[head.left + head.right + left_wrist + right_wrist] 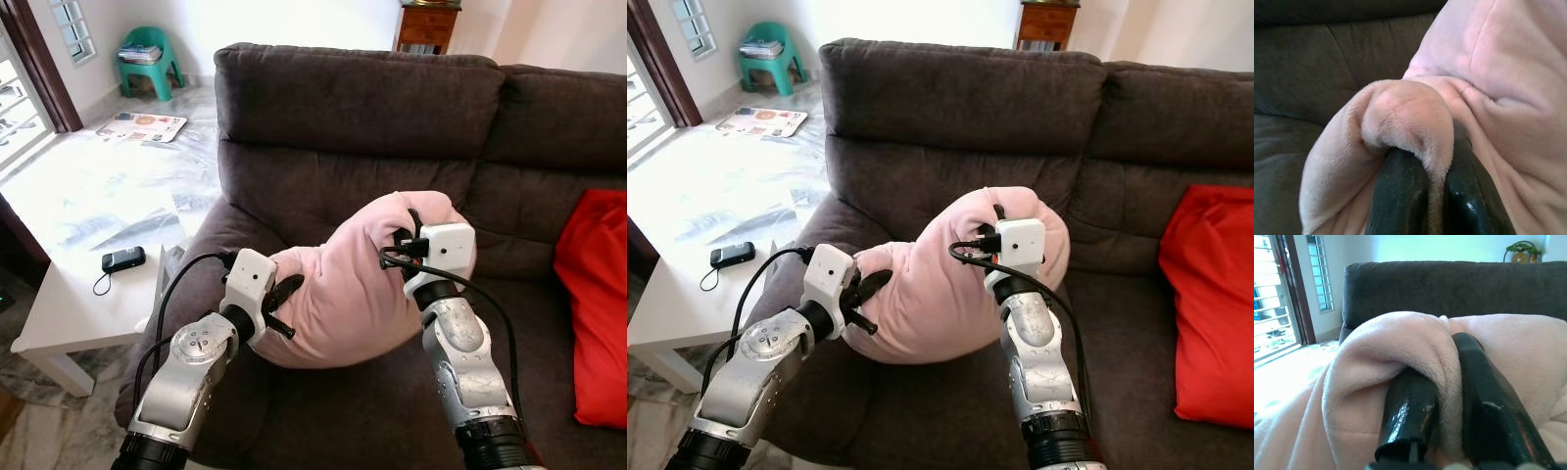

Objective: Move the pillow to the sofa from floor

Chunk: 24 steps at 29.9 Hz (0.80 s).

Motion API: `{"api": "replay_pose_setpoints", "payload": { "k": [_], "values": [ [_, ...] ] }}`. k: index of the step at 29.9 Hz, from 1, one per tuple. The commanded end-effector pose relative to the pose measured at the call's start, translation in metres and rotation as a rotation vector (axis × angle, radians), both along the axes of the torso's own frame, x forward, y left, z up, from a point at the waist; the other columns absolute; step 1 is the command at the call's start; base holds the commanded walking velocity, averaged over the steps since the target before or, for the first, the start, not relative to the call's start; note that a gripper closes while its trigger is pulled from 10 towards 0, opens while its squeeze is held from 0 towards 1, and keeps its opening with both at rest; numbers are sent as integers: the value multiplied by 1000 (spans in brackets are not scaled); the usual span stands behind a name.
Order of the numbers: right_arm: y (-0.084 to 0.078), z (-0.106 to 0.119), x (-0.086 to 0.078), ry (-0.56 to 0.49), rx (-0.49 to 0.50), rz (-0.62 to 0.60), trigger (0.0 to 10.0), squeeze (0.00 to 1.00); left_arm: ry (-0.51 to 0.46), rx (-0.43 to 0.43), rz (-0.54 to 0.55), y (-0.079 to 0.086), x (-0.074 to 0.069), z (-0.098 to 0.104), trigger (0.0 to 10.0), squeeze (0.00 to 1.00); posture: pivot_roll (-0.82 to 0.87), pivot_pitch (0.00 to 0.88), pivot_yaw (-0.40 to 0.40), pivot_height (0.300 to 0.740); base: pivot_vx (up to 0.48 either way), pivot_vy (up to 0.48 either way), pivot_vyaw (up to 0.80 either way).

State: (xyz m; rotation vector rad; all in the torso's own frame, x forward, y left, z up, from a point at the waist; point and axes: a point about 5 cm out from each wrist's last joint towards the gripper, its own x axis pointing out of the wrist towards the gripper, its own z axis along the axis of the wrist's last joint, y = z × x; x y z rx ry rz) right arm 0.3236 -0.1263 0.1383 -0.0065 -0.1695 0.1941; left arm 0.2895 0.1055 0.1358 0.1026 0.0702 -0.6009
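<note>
Pink plush pillow [358,284] held over the seat of the dark grey sofa [333,108], near the left armrest, bunched up between both arms. Its underside is clear of the seat cushion; the lower edge shows between the arms.

Left pincer [284,304] at the pillow's left end, fingers [1400,196] pressed together on a fold of fabric, pinching it; fingertips buried in plush in the left wrist view. Right pincer [409,230] at the pillow's top right, mostly hidden behind its white wrist housing in the head views; right wrist view shows both black fingers [1410,416] clamped on a ridge of pink fabric, only the left one's tip covered.

Red cushion [593,304] on the sofa's right side, cut off by the frame edge. White tabletop [83,304] left of the sofa carries a small dark device [123,258] with a cord, type unclear. Green plastic stool [149,61] in far corner, something stacked on it, not readable. Flat printed sheet [142,126] on the floor. Wooden cabinet [426,27] behind the sofa, mostly cut off.
</note>
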Motion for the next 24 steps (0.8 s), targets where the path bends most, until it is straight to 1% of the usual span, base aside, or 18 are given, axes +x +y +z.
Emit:
{"api": "replay_pose_setpoints", "payload": {
  "k": [1, 6, 7, 8, 9, 10, 11, 13, 14, 16, 17, 19, 21, 22, 24],
  "values": [
    [29, 18, 3, -74, -7, 128, 10000, 0, -69, -38, -130, -22, -5, 19, 10000, 0, 9, 0, -50, 740, 0, 0, 0],
    [36, 17, 3, -69, -1, 166, 10000, 0, -58, -31, -130, -21, -6, 17, 10000, 0, 10, 0, -52, 740, 0, 0, 0],
    [37, 16, 3, -68, 2, 172, 10000, 90, -51, -32, -135, -21, -7, 18, 10000, 0, 8, 0, -52, 740, 0, 0, 0],
    [37, 16, 3, -68, 2, 172, 10000, 90, -51, -32, -135, -21, -7, 18, 10000, 0, 8, 0, -52, 740, 0, 0, 0],
    [37, 16, 3, -66, 0, 172, 10000, 114, -49, -32, -136, -22, -7, 17, 10000, 0, 7, 0, -51, 740, 0, 0, 0],
    [37, 14, 3, -64, -1, 177, 10000, 569, -46, -32, -138, -23, -7, 17, 10000, 0, 6, 0, -52, 740, 0, 0, 0],
    [36, 14, 3, -64, -1, 178, 10000, 859, -45, -32, -138, -23, -7, 17, 10000, 0, 6, 0, -53, 740, 0, 0, 0],
    [36, 14, 3, -64, -1, 178, 10000, 859, -45, -32, -138, -23, -7, 17, 10000, 0, 6, 0, -53, 740, 0, 0, 0],
    [36, 14, 3, -64, -1, 178, 10000, 906, -45, -33, -137, -23, -7, 17, 10000, 0, 6, 0, -53, 740, 0, 0, 0],
    [36, 14, 3, -64, -1, 178, 10000, 906, -45, -33, -137, -23, -7, 17, 10000, 0, 6, 0, -53, 740, 0, 0, 0],
    [36, 14, 3, -62, -6, 175, 10000, 961, -43, -32, -136, -23, -7, 16, 10000, 0, 8, 0, -55, 740, 0, 0, 0],
    [36, 13, 4, -61, -7, 174, 10000, 957, -41, -33, -133, -22, -7, 16, 10000, 0, 9, 0, -54, 740, 0, 0, 0],
    [35, 13, 4, -59, -14, 172, 10000, 929, -39, -32, -131, -22, -7, 16, 10000, 0, 10, 0, -55, 740, 0, 0, 0],
    [36, 13, 4, -58, -14, 174, 10000, 949, -37, -31, -131, -22, -8, 15, 10000, 0, 10, 0, -54, 740, 0, 0, 0],
    [35, 13, 4, -58, -16, 172, 10000, 949, -36, -30, -131, -22, -8, 15, 10000, 0, 8, 0, -54, 740, 0, 0, 0]
  ]
}}
